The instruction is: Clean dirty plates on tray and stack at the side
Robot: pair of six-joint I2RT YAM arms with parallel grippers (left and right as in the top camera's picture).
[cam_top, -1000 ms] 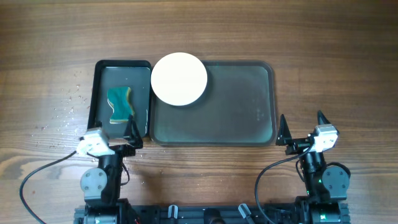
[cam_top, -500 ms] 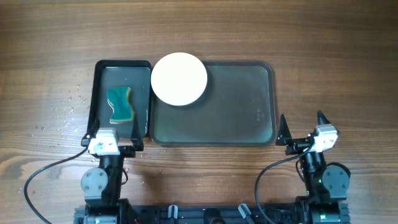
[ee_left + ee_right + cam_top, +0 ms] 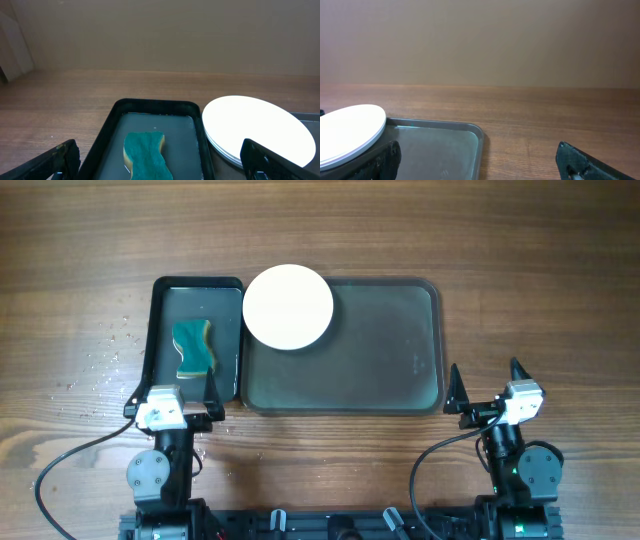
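A stack of white plates [image 3: 288, 306] sits at the far left corner of the grey-green tray [image 3: 390, 370], overlapping the edge of the black tray. Its top plate shows no smear. The stack also shows in the left wrist view [image 3: 257, 129] and in the right wrist view [image 3: 350, 131]. My left gripper [image 3: 172, 393] is open and empty at the near end of the black tray, in front of the sponge. My right gripper [image 3: 487, 380] is open and empty over the table off the grey-green tray's near right corner [image 3: 475, 132].
A smaller black tray [image 3: 160, 330] left of the grey-green tray holds a teal sponge [image 3: 193, 347], seen also in the left wrist view [image 3: 147, 155]. Water drops [image 3: 110, 345] speckle the wood left of it. Cables lie near both arm bases.
My left gripper has rolled a little at the black tray's near end, settling a little to the left. The right arm, plates and sponge have not moved.
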